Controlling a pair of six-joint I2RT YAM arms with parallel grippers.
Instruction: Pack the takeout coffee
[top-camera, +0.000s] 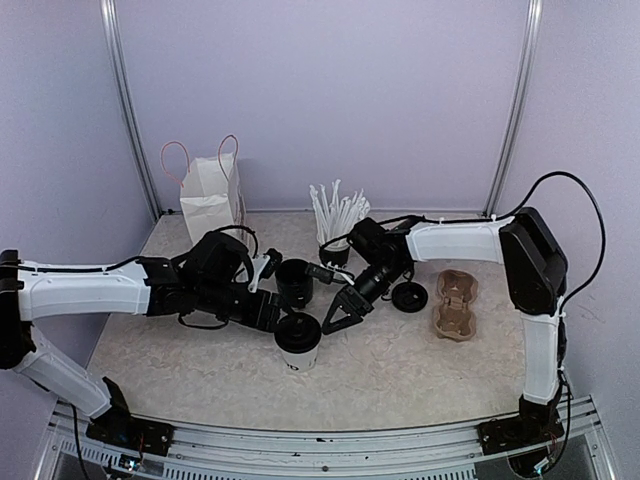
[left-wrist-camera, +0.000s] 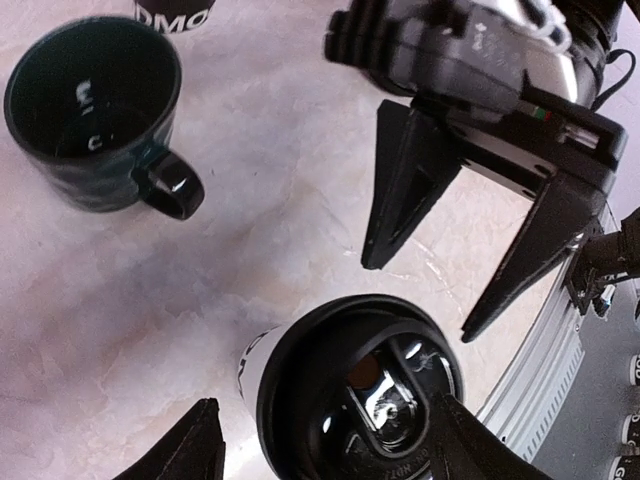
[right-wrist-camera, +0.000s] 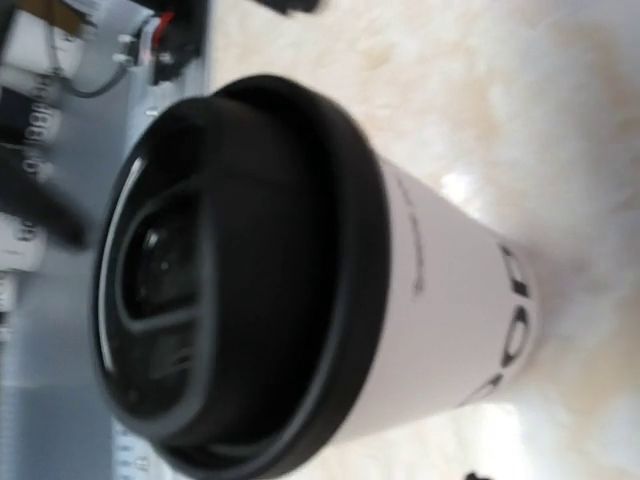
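White cup (top-camera: 298, 352) is standing upright nr front-centre of worktop (top-camera: 400, 370) w/ black lid (top-camera: 297, 331) on, L gripper (left-wrist-camera: 325, 415) straddling it w/ jaws apart, not gripping, R gripper (left-wrist-camera: 420, 300) hovering beside, open & empty, prob. bc lid looks seated and cup is waiting for cardboard carrier (top-camera: 455, 305) nr right edge.

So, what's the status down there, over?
Open and empty: left gripper, right gripper. One lidded cup upright by them, not yet in the carrier. Nearby: mug just behind, spare lid beside carrier.
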